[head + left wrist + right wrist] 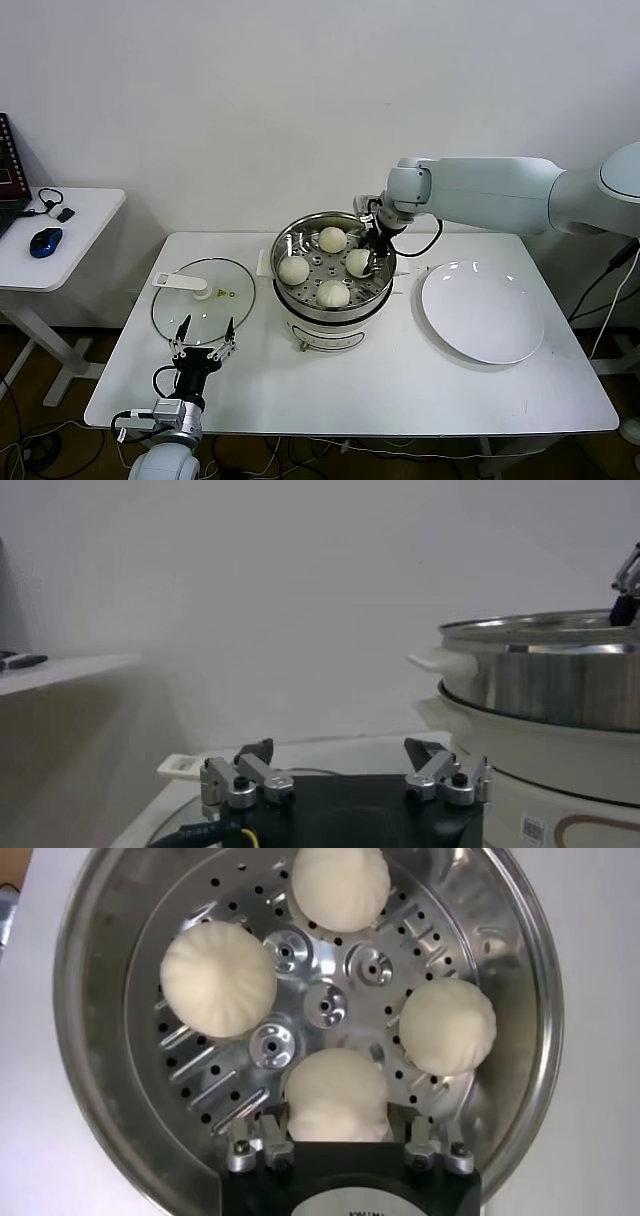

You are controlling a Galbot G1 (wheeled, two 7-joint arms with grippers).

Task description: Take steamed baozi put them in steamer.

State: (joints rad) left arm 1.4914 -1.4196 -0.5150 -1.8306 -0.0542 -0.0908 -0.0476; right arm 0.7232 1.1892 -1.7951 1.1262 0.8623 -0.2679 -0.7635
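The steel steamer [283, 246] stands mid-table on its white base. Four baozi lie on its perforated tray: one at the back [332, 239], one on the left [293, 270], one at the front [333, 293], one on the right. My right gripper [371, 256] reaches into the steamer from the right and is open around the fourth baozi [357, 263], low over the tray. In the right wrist view the gripper [338, 1114] has its fingers open on both sides of that baozi [338, 1093]; the others [217, 978] lie around it. My left gripper [205, 336] is open and empty near the table's front left.
A glass lid [203, 296] with a white handle lies flat left of the steamer, just beyond my left gripper [340, 752]. An empty white plate [482, 311] lies right of the steamer [560, 680]. A side table [80, 215] with a mouse stands at far left.
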